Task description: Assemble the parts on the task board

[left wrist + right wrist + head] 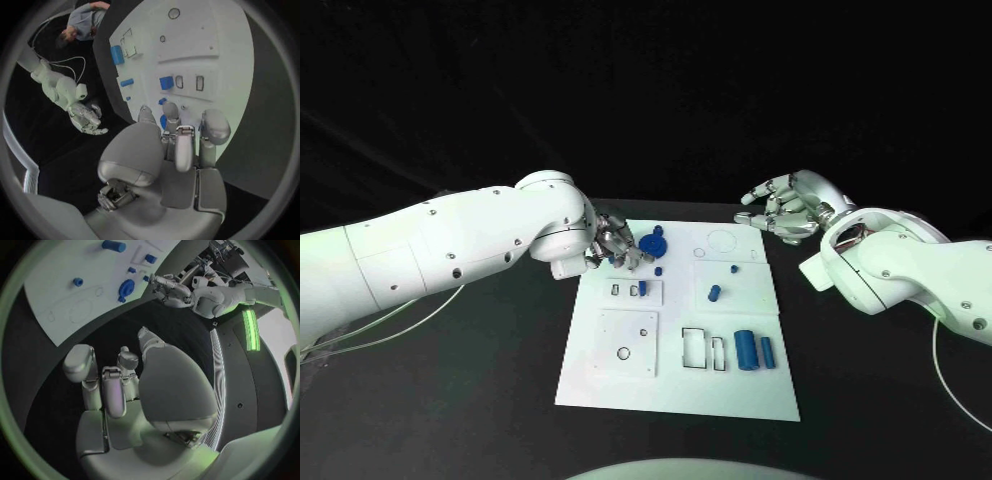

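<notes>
The white task board (pixel 610 375) lies in the middle of the table. My left hand (pixel 617 248) hovers over its far left corner, fingers loosely curled and holding nothing. Just past the fingertips (pixel 170 111) stands a round blue part (pixel 653 243), partly hidden behind them (pixel 162 121), with a gap to my left hand (pixel 170 290) in the right wrist view. Small blue pieces (pixel 714 293) sit in the board's middle, and two blue cylinders (pixel 754 351) lie near its right edge. My right hand (pixel 788 208) hangs over the black table beyond the far right corner, loosely curled and holding nothing.
The board has empty cut-outs: a round outline (pixel 720 241) at the far right, a square plate (pixel 627 342) with a small hole at the left, and rectangular slots (pixel 702 347) beside the cylinders. Black table (pixel 459 400) surrounds the board.
</notes>
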Action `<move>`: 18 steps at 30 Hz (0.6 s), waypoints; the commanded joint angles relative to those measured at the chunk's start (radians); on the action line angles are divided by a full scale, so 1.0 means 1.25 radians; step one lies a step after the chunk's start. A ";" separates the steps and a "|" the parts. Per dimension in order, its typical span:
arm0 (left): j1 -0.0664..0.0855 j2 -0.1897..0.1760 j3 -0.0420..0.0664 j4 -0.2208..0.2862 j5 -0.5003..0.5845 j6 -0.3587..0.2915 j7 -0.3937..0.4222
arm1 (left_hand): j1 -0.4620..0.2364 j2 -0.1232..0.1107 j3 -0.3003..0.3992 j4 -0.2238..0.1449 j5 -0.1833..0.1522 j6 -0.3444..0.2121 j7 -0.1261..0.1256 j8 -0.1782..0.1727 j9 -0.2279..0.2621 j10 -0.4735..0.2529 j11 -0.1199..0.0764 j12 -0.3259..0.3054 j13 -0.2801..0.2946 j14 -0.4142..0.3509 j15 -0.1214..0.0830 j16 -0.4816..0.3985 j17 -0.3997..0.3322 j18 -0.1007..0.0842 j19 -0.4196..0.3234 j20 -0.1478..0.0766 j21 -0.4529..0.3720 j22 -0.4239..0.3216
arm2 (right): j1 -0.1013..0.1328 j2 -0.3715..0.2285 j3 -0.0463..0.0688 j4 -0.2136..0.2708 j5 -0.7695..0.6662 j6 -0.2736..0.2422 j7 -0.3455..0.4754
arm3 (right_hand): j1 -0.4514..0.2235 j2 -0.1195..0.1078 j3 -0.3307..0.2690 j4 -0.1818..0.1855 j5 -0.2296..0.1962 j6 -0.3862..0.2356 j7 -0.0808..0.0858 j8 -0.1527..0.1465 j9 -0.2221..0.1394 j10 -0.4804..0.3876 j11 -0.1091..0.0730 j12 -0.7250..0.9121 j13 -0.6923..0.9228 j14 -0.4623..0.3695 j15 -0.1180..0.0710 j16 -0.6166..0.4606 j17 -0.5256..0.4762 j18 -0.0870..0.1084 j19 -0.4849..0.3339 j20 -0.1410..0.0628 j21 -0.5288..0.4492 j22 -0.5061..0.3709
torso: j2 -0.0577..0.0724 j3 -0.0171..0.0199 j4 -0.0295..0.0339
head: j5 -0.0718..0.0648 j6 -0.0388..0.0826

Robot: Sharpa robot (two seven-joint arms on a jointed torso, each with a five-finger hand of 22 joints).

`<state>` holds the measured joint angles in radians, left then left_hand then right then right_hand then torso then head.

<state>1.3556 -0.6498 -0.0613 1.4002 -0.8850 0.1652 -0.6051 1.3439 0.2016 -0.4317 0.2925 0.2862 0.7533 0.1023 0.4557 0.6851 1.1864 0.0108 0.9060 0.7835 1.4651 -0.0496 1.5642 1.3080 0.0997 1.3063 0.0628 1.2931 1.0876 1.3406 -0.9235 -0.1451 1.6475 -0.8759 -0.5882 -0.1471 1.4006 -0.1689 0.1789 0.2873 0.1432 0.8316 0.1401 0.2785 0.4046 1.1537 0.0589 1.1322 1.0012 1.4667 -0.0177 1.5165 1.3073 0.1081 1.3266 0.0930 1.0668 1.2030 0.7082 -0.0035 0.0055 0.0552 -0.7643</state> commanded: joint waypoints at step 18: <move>0.002 0.035 -0.009 -0.023 0.008 0.107 -0.053 | -0.007 -0.008 -0.024 0.001 0.220 0.026 0.000 -0.040 -0.087 0.014 0.008 0.034 0.028 0.085 0.007 0.005 0.210 -0.009 0.019 0.007 0.030 0.062 | 0.003 0.003 0.000 -0.026 0.008 0.001 -0.002 | 0.006 -0.013 0.014 0.002 0.055 -0.018 0.001 0.029 0.003 -0.006 0.000 -0.012 -0.024 0.050 0.004 -0.004 0.099 0.008 -0.001 0.000 -0.010 -0.001 | 0.001 -0.0003 -0.0012 | 0.002 -0.014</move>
<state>1.3564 -0.6100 -0.0721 1.3737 -0.8944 0.2667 -0.6612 1.3350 0.1987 -0.4316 0.2925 0.5318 0.7780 0.1030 0.4081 0.5806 1.2091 0.0256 0.9440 0.8195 1.4650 -0.0424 1.5643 1.3078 0.0997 1.3278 0.0734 1.3281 1.1629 1.3439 -0.9205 -0.1450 1.6155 -0.8649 -0.5903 -0.1476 1.4086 -0.1768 0.1898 0.2894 0.2038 0.8172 0.1411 0.3094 0.4077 1.1502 0.0625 1.1219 0.9733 1.4666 -0.0177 1.5165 1.3073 0.1081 1.3266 0.0930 1.0590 1.2021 0.7102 -0.0039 0.0051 0.0580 -0.7785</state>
